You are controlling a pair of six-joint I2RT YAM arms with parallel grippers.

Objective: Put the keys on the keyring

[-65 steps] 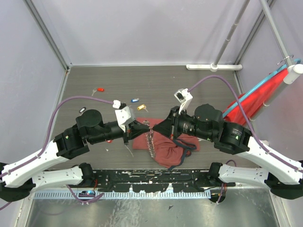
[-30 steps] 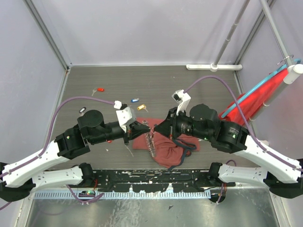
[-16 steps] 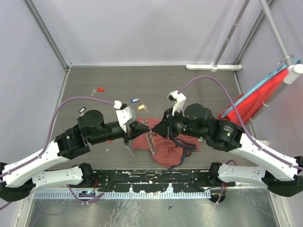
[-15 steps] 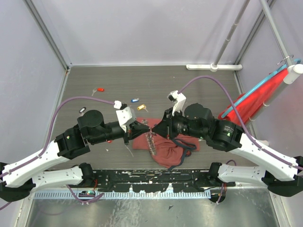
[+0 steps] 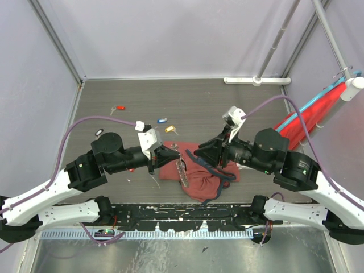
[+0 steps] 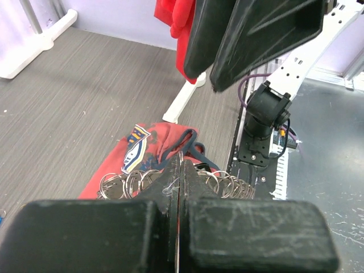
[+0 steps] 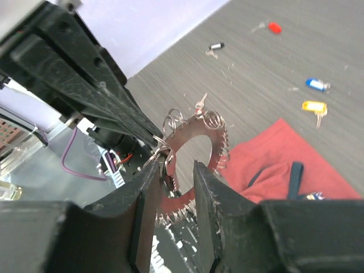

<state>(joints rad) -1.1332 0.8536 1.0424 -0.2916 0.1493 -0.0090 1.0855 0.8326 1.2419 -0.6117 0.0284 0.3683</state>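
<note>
The keyring (image 7: 200, 128) is a flat reddish ring fringed with small silvery loops. It hangs upright over the bag, and my left gripper (image 6: 180, 165) is shut on its edge. From above, the left gripper (image 5: 174, 153) and the keyring (image 5: 183, 168) sit mid-table. My right gripper (image 7: 173, 170) is open, with the ring's rim just beyond its tips; in the top view the right gripper (image 5: 201, 154) stands a little to the right of the ring. Loose keys lie on the table: red (image 5: 119, 107), black (image 5: 99, 132), blue (image 5: 162, 120) and yellow (image 5: 169, 129).
A dark-red cloth bag (image 5: 202, 181) with a dark drawstring lies under the ring. A bright red cloth (image 5: 307, 122) hangs at the right wall. A white pole foot (image 5: 256, 80) sits at the back. Walls close in on both sides.
My right gripper has gone from shut to open and drawn back to the right, away from the keyring. The left gripper still holds the ring in the same place.
</note>
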